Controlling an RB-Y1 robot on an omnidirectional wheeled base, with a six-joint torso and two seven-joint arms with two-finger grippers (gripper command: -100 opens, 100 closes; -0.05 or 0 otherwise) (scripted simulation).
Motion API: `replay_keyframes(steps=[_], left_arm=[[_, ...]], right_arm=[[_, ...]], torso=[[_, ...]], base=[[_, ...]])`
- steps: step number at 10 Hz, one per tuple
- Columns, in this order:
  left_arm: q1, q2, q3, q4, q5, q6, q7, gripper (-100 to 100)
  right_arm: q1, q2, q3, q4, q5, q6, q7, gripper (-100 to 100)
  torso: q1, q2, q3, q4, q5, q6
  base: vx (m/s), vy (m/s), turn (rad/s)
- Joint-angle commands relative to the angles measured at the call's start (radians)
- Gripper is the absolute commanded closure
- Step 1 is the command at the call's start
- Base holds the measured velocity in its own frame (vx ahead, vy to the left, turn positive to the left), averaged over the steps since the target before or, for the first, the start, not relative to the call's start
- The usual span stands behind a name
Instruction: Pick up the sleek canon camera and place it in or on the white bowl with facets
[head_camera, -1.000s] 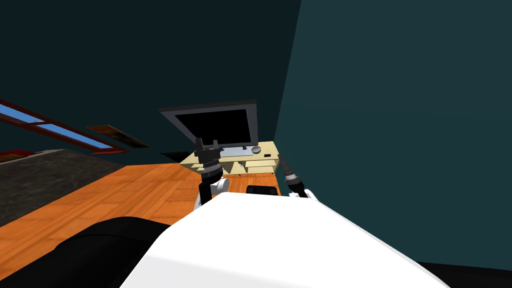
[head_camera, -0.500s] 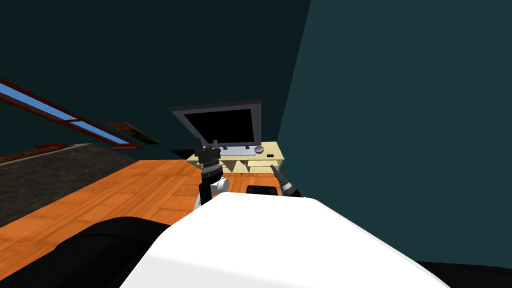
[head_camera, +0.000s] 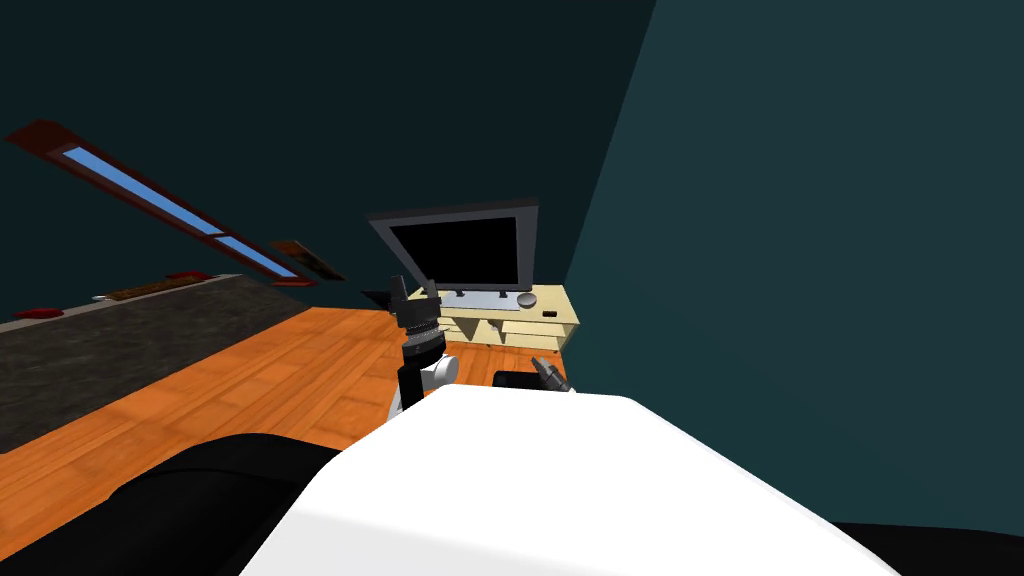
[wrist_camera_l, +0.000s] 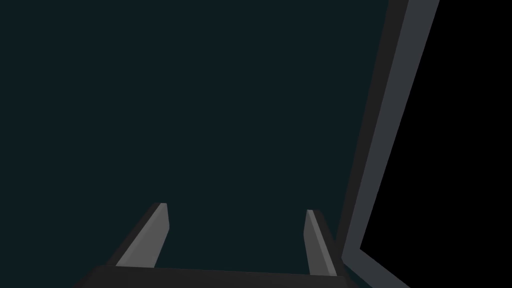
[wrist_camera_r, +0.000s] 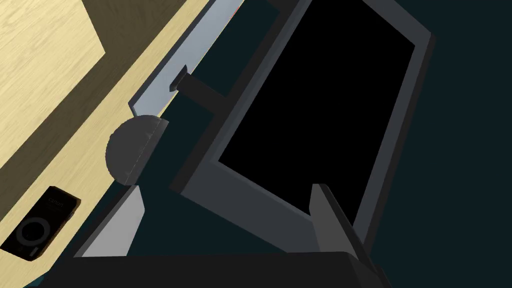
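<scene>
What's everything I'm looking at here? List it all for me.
Desk: one, pale wood, in the walls' corner.
Monitor: one, black screen, grey frame, on the desk.
Bowl: one, grey, beside the monitor's foot.
Camera: one, black, on the desk, apart from the bowl.
Window: one, blue, red-framed, left wall.
Floor: orange wood.
Counter: one, dark grey, left.
Left jaws: grey, open, raised near the monitor.
Right jaws: grey, open, low, facing the desk.

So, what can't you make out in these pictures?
Camera: head view, a tiny dark speck with no detail.
Bowl: head view, too small to show facets, and its inside cannot be seen.
Monitor: left wrist view, cut off by the picture's edge.
</scene>
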Motion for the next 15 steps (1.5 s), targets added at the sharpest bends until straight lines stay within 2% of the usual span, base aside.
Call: replay_keyframes(steps=[1,2,4,5,7,8,10,11,12,13,14,15], left_arm=[[0.0,0.0,0.0,0.0,0.0,0.0,0.0,0],[0.0,0.0,0.0,0.0,0.0,0.0,0.0,0],[0.0,0.0,0.0,0.0,0.0,0.0,0.0,0],[0.0,0.0,0.0,0.0,0.0,0.0,0.0,0],[0.0,0.0,0.0,0.0,0.0,0.0,0.0,0],[0.0,0.0,0.0,0.0,0.0,0.0,0.0,0],[0.0,0.0,0.0,0.0,0.0,0.0,0.0,0],[0.0,0.0,0.0,0.0,0.0,0.0,0.0,0],[0.0,0.0,0.0,0.0,0.0,0.0,0.0,0],[0.0,0.0,0.0,0.0,0.0,0.0,0.0,0],[0.0,0.0,0.0,0.0,0.0,0.0,0.0,0],[0.0,0.0,0.0,0.0,0.0,0.0,0.0,0]], right_arm=[[-0.002,-0.04,0.015,0.034,0.015,0.004,-0.015,-100],[-0.002,-0.077,0.05,0.064,0.053,0.002,-0.019,-100],[-0.002,-0.08,0.05,0.085,0.053,0.002,-0.019,-100],[-0.004,-0.122,0.083,0.119,0.09,0.001,-0.023,-100],[-0.004,-0.122,0.083,0.148,0.09,0.001,-0.023,-100],[-0.009,-0.167,0.113,0.172,0.128,0.001,-0.026,-100],[-0.009,-0.167,0.113,0.204,0.128,0.001,-0.026,-100],[-0.016,-0.213,0.142,0.243,0.165,0.002,-0.03,-100],[-0.016,-0.213,0.142,0.259,0.165,0.002,-0.03,-100],[-0.026,-0.257,0.168,0.288,0.201,0.004,-0.033,-100],[-0.026,-0.261,0.168,0.312,0.201,0.004,-0.033,-100],[-0.037,-0.304,0.192,0.342,0.236,0.007,-0.036,-100]], torso=[[0.0,0.0,0.0,0.0,0.0,0.0],[-0.001,0.0,0.0,0.0,0.0,0.0],[-0.001,0.0,0.0,0.0,0.0,0.0],[-0.002,0.001,0.001,0.0,0.0,0.001],[-0.001,0.0,0.0,0.0,0.0,0.0],[-0.002,0.001,0.001,0.0,0.0,0.001],[-0.001,0.0,0.0,0.0,0.0,0.0],[-0.002,0.001,0.001,0.0,0.0,0.001],[-0.002,0.0,0.0,0.0,0.0,0.0],[-0.002,0.0,0.0,-0.001,-0.001,0.001],[-0.002,-0.001,-0.001,-0.003,-0.002,0.001],[-0.002,-0.001,-0.001,-0.004,-0.002,0.002]], base=[[0.02,0.038,0.099],[0.022,0.052,0.24],[0.014,0.027,0.038],[0.025,0.04,0.231],[0.015,0.027,0.066],[0.02,0.038,0.23],[0.019,0.027,0.065],[0.033,0.038,0.259],[0.037,0.03,0.157],[0.048,0.034,0.313],[0.048,0.022,0.14],[0.054,0.033,0.303]])
